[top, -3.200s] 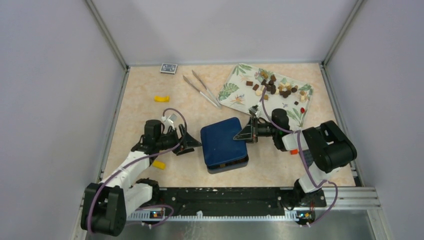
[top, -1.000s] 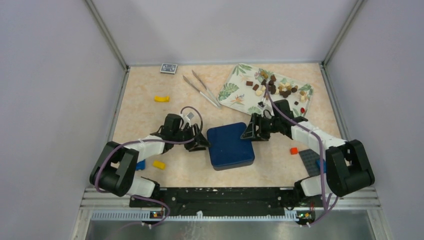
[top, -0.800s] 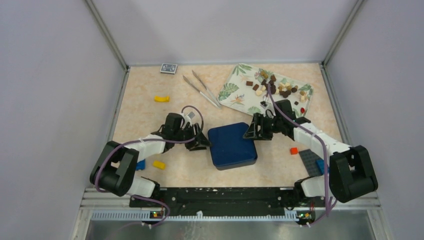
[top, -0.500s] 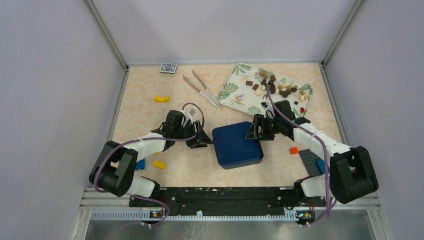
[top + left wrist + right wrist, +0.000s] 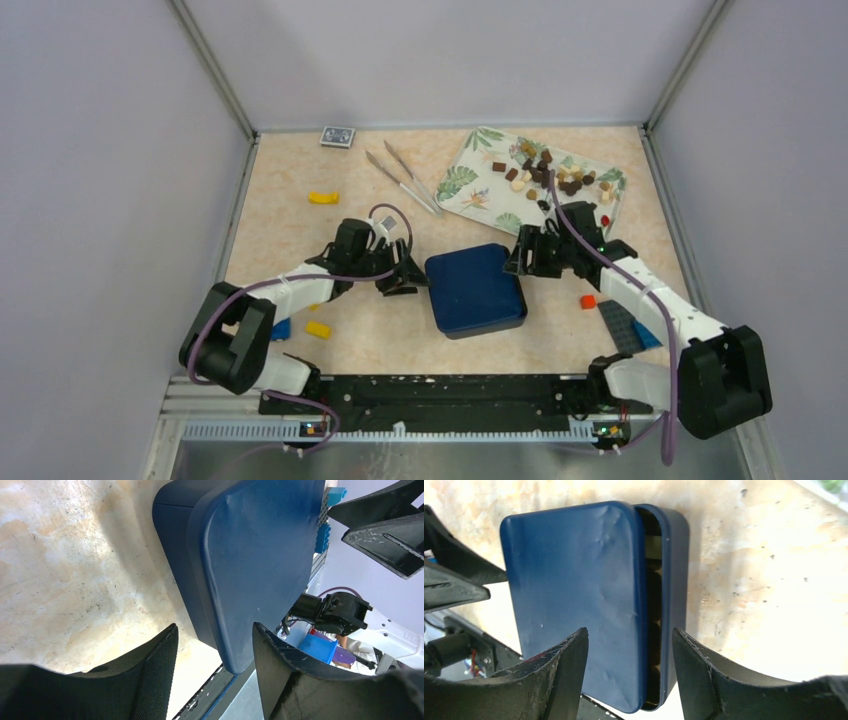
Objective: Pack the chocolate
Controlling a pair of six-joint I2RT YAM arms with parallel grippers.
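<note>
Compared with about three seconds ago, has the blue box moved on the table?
Yes. The blue box has slid right in the top view, nearer the orange brick.

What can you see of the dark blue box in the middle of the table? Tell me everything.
The dark blue box is squarish with rounded corners, matte and plastic-looking. It lies flat on the beige table, between the open left gripper and the open right gripper; whether either touches it I cannot tell. Its slightly dented lid sits askew on the base, leaving a gap along one edge that shows a dark, divided interior.
</note>
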